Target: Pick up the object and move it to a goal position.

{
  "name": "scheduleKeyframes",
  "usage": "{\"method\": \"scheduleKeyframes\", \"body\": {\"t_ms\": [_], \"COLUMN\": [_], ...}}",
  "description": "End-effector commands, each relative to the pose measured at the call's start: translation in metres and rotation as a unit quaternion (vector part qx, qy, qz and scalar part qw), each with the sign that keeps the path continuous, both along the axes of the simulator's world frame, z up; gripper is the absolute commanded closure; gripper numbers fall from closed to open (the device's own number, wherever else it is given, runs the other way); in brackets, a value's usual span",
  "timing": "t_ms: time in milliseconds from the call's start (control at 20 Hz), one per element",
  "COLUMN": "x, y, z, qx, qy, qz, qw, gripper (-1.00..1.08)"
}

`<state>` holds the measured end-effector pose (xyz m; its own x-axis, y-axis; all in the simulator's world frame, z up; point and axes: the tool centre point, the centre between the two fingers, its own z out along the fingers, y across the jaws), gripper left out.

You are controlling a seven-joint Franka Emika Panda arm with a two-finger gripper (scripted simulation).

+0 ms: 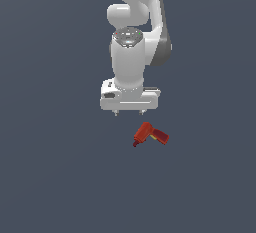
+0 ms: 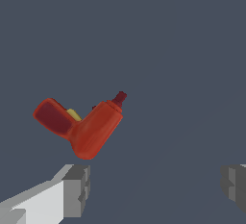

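Hand [image 1: 129, 112] hovering wide open above worktop [image 1: 45, 177], holding nothing. Drill toy [image 1: 150, 135] lying near worktop centre, just beside hand, offset. Needs centring over body before descending, fingers [image 2: 77, 189] straddling it.

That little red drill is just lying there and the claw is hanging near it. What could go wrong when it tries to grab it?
The open gripper is not over the toy drill, which lies off to one side of the fingers; closing now would probably catch nothing. The drill's bent, uneven shape could also let it twist or slip out if pinched off-centre.
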<state>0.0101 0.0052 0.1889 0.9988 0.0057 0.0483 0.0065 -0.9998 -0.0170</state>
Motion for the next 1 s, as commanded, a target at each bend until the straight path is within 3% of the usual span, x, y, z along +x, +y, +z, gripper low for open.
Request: {"method": "scheduleKeyframes", "body": {"t_ms": [0, 550, 950], "x": [0.0, -0.001, 0.004], "y": [0.0, 0.003, 0.013], "z": [0.0, -0.008, -0.021], "qx": [0.0, 0.002, 0.023], "qy": [0.0, 0.003, -0.012], "qz": [0.0, 0.008, -0.018], "qw": [1.0, 1.0, 0.9995], "gripper": [-1.0, -1.0, -1.0]}}
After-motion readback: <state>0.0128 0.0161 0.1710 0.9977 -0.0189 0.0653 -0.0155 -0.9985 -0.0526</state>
